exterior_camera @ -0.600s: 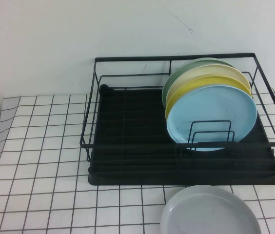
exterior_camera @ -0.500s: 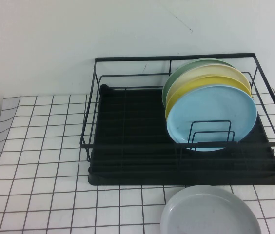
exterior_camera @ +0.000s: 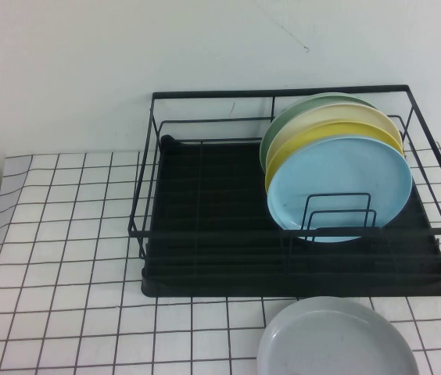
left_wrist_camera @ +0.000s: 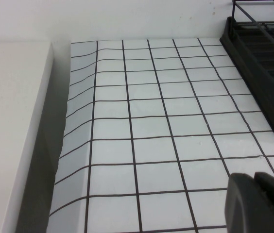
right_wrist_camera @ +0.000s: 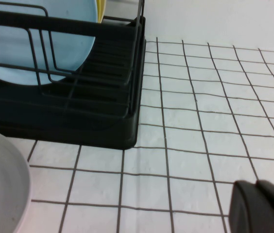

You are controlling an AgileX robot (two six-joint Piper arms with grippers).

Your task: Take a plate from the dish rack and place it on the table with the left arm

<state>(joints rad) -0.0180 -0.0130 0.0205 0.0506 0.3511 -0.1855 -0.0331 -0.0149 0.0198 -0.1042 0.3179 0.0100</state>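
The light sky-blue plate [exterior_camera: 339, 190] stands on edge at the front of a row of plates in the black wire dish rack [exterior_camera: 205, 226], behind small wire dividers; it also shows in the right wrist view [right_wrist_camera: 40, 34]. Behind it stand a yellow plate [exterior_camera: 326, 133], a cream one and a green one. My left gripper [left_wrist_camera: 253, 182] is shut and empty over the white gridded table [left_wrist_camera: 146, 126], to the left of the dish rack [left_wrist_camera: 263, 63]. My right gripper [right_wrist_camera: 256, 187] is shut and empty over the table [right_wrist_camera: 200, 121], to the right of the rack's corner. Neither arm shows in the high view.
A pale grey plate [exterior_camera: 334, 340] lies flat on the table in front of the rack, also seen in the right wrist view [right_wrist_camera: 1, 184]. A white ledge [left_wrist_camera: 10, 121] borders the table's left side. A white wall rises behind the rack.
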